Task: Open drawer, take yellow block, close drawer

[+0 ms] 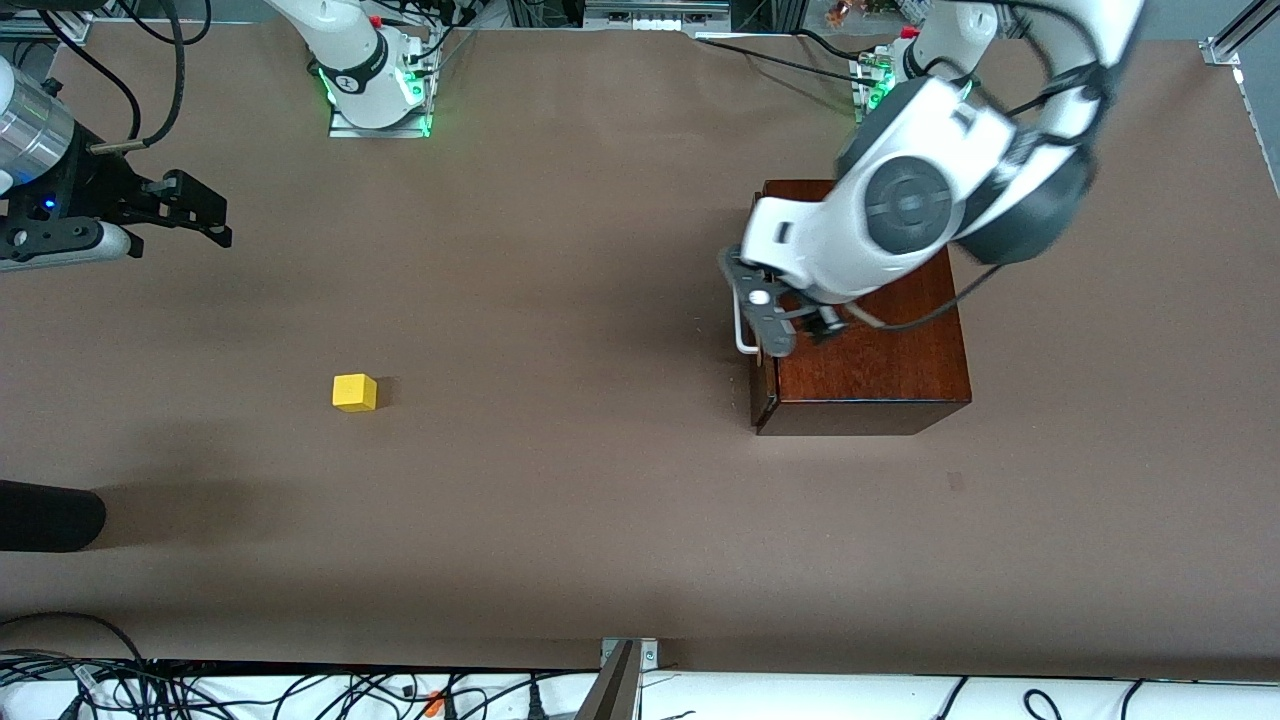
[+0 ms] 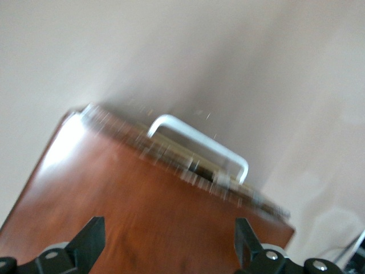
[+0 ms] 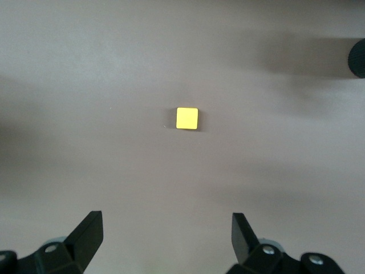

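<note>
The dark reddish-brown wooden box (image 1: 880, 350) stands toward the left arm's end of the table. Its drawer front (image 1: 762, 395) with the white bar handle (image 1: 741, 322) sits in or almost in against the box. My left gripper (image 1: 800, 328) is open and empty over the box top, just by the handle. In the left wrist view its fingers (image 2: 91, 235) straddle the glossy top (image 2: 142, 200), with the handle (image 2: 199, 145) ahead. The yellow block (image 1: 354, 392) lies alone on the table toward the right arm's end. My right gripper (image 1: 195, 212) hangs open above it, and the block (image 3: 187, 118) shows ahead of the gripper (image 3: 165, 234).
A black rounded object (image 1: 48, 516) pokes in at the table's edge on the right arm's end, nearer the front camera than the block; it also shows in the right wrist view (image 3: 358, 57). Brown table cover (image 1: 560, 300) spreads between block and box.
</note>
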